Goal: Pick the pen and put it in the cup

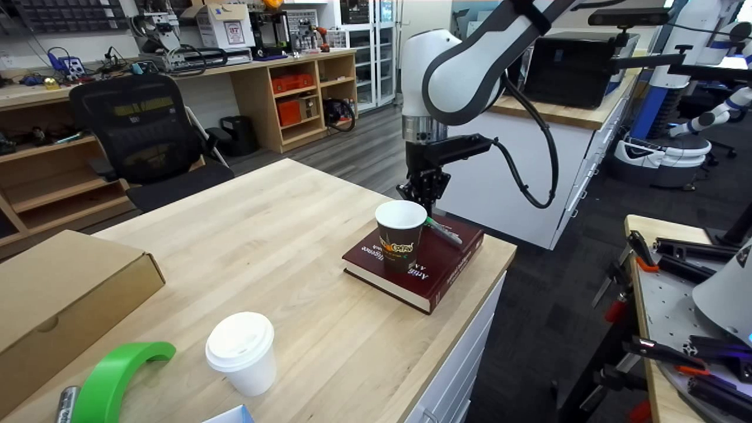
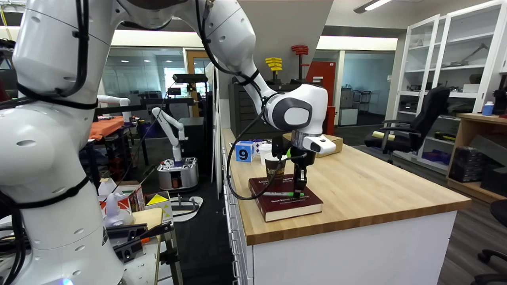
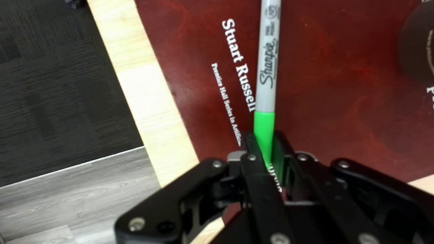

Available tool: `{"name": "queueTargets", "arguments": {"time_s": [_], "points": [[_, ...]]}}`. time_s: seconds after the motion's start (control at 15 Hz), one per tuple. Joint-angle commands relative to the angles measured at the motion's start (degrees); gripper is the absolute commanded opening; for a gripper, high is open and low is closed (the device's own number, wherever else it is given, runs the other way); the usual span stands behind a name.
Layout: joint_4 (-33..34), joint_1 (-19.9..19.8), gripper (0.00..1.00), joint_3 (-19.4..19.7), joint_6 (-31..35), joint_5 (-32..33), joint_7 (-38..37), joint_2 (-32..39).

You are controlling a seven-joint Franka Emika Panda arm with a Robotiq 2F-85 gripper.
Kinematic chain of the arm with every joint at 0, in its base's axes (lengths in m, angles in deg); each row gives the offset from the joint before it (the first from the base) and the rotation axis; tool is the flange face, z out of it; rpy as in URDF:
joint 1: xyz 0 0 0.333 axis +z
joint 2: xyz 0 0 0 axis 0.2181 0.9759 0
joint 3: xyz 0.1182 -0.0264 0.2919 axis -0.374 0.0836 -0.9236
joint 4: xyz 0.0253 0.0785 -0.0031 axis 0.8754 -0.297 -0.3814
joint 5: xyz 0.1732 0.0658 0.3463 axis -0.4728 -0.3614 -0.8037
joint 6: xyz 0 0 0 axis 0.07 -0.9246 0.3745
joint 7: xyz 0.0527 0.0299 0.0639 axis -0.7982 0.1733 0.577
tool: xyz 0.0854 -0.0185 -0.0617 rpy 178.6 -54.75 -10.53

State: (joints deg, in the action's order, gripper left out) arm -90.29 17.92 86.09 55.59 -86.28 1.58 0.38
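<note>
Gripper (image 3: 264, 145), wrist view: pen (image 3: 268, 67) is pinched at its green cap, pointed to 12 o'clock; brown cup (image 3: 417, 40) cropped at 2 o'clock. In an exterior view, pen is seen against red book (image 2: 273, 204), contact unclear. In an exterior view, brown cup is stood upright on red book, white lidded cup (image 1: 244, 352) at 8 o'clock.

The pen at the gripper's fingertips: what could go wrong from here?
The gripper has only the green cap of the pen between its fingers, so the rest might droop or twist on lifting. The cup stands close by on the dark red book, so a swinging pen could knock it over. The pen is roughly level; carried that way, it might catch instead of dropping in.
</note>
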Motion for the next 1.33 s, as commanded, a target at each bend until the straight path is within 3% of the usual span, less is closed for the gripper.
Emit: {"name": "queueTargets", "arguments": {"time_s": [0.0,0.47,1.27], "points": [[-3.4,1.0,0.04,2.4,0.3,4.4,-2.9,-6.2],[-1.7,2.0,0.04,3.5,-0.2,17.4,-11.1,-14.1],[-0.4,4.4,0.04,-2.2,-0.9,39.7,-35.8,-17.9]]}}
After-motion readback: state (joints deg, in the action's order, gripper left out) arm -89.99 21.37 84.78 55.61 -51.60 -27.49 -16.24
